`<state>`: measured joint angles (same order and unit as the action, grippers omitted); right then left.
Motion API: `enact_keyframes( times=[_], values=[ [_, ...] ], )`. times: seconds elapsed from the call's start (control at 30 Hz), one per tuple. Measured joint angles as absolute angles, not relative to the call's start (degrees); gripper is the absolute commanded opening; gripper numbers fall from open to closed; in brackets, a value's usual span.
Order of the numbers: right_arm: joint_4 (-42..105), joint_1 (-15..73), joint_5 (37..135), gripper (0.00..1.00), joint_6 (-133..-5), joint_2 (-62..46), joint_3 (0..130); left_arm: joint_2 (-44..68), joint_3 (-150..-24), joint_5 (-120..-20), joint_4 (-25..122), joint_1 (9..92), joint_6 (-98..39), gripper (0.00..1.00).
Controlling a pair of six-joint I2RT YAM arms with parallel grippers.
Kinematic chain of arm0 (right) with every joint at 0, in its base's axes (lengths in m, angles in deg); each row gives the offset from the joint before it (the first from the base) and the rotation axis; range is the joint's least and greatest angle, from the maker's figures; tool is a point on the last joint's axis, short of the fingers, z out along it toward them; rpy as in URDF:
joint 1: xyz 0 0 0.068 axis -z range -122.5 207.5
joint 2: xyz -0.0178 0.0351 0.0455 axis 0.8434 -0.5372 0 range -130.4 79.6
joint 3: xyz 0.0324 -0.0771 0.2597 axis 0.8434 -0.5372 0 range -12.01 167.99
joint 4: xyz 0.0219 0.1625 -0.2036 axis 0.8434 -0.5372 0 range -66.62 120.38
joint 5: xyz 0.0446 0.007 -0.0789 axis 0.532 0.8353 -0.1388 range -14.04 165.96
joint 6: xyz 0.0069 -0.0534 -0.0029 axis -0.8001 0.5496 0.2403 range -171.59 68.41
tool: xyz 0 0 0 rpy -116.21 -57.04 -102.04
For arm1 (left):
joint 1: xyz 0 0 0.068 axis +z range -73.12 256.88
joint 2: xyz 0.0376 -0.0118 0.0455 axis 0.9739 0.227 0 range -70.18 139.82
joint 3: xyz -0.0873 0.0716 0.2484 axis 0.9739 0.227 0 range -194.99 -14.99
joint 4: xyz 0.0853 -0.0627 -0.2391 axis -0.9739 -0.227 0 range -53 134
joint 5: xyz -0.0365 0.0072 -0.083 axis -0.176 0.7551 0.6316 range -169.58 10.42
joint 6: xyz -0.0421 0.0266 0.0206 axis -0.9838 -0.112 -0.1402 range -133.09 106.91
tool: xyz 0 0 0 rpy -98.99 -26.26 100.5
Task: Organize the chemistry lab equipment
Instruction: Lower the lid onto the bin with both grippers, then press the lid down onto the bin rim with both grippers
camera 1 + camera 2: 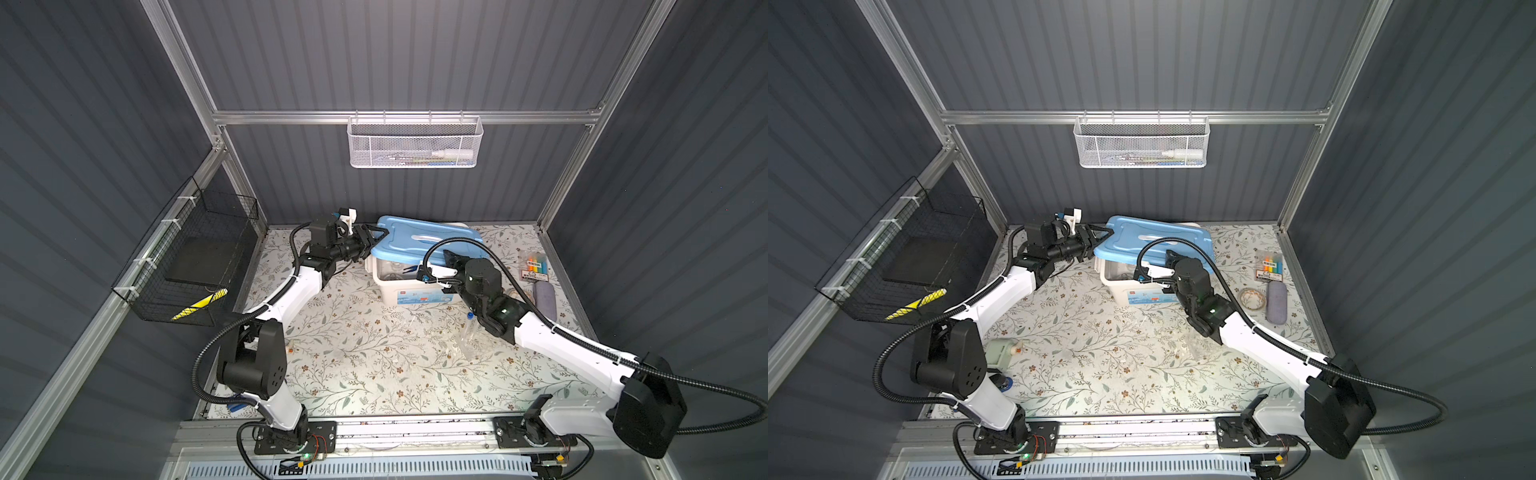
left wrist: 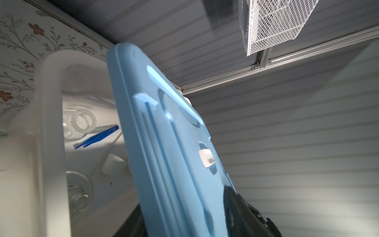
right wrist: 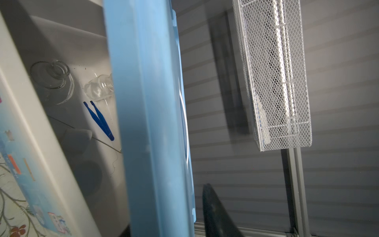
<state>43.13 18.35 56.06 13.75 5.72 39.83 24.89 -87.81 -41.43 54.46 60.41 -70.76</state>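
Observation:
A white bin (image 1: pixel 399 286) stands at the back of the table with its light blue lid (image 1: pixel 415 239) lying askew and tilted over it. My left gripper (image 1: pixel 372 239) is half open around the lid's left end; in the left wrist view the lid passes between its fingers (image 2: pixel 235 205). My right gripper (image 1: pixel 446 255) is open at the lid's front right edge, one finger (image 3: pixel 215 213) standing clear of it. Inside the bin lie blue tweezers (image 2: pixel 98 136), clear glassware (image 3: pixel 98 88) and a white dish (image 2: pixel 112 166). A clear blue-capped test tube (image 1: pixel 469 328) lies on the table beside my right forearm.
A pack of coloured pens (image 1: pixel 536 266), a grey case (image 1: pixel 544 299) and a tape ring (image 1: pixel 1252 298) lie at the right. A white mesh basket (image 1: pixel 415 143) hangs on the back wall. A black wire basket (image 1: pixel 187 257) is fixed to the left wall.

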Motion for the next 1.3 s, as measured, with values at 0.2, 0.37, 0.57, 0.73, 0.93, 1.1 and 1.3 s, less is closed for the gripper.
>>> enact_keyframes(
  times=[0.2,0.37,0.57,0.73,0.93,1.1,1.3],
  values=[
    [35.6,18.8,58.8,0.59,9.0,5.9,40.9,24.9,-86.2,-41.5,54.4,60.4,-70.6,0.53],
    [29.7,20.5,62.0,0.64,4.5,5.9,42.9,24.9,-86.1,-42.1,54.4,60.4,-70.2,0.52],
    [24.5,22.9,66.0,0.69,-0.1,5.9,45.6,24.6,-84.7,-42.7,54.4,60.4,-70.1,0.5],
    [22.0,24.4,69.0,0.71,-3.0,5.2,47.1,24.1,-83.1,-43.6,54.4,60.4,-70.0,0.44],
    [20.3,24.4,71.3,0.73,-5.1,4.3,47.3,23.4,-82.7,-43.8,54.5,60.4,-69.7,0.37],
    [18.9,24.4,72.3,0.74,-6.5,3.0,47.7,22.5,-82.7,-44.0,55.1,60.4,-69.7,0.31],
    [18.5,24.4,73.2,0.75,-7.5,1.3,49.5,21.9,-80.9,-44.0,56.3,60.4,-69.7,0.27]
  ],
)
